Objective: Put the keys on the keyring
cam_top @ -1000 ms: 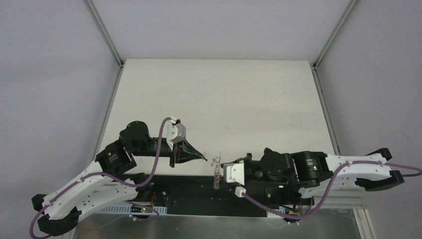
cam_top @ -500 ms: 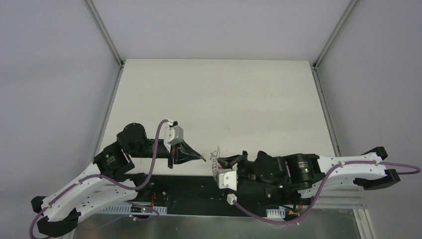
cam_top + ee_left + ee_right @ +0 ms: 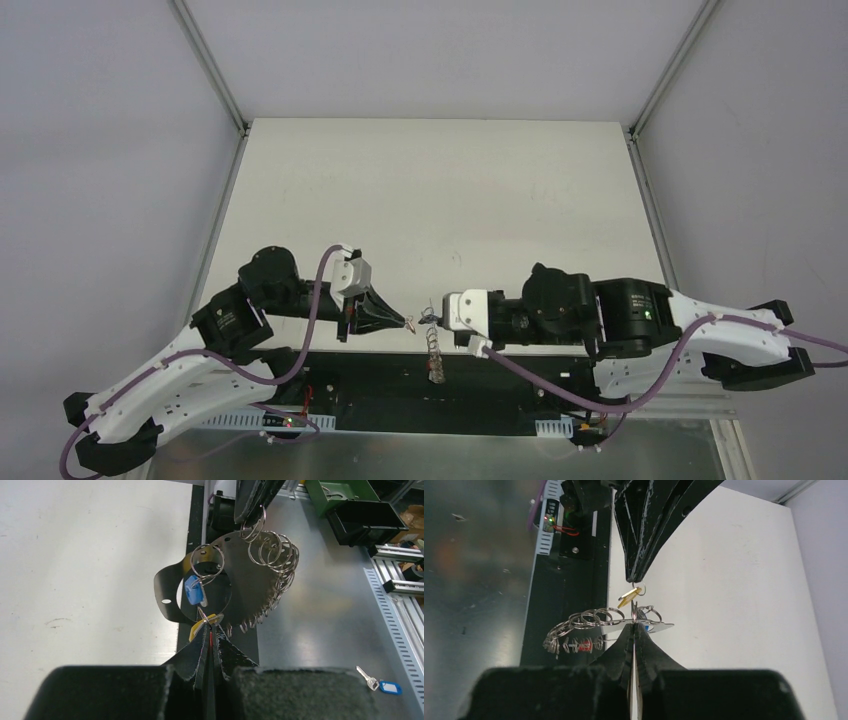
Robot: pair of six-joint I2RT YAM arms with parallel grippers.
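Just beside the keyring (image 3: 589, 617) (pinched in the right gripper (image 3: 634, 625)), the left gripper (image 3: 210, 630) pinches a yellow key (image 3: 630, 596).

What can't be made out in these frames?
Top view: keyring too small to show detail.
Left wrist view: yellow key partly hidden by left gripper; right gripper cut off by top edge.
Right wrist view: hanging keys too small and blurred to count; right gripper's fingers hide where it holds the keyring.

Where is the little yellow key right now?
In the left wrist view, the yellow key hangs pinched in the left gripper, just below the blue tag on the keyring that the right gripper holds.
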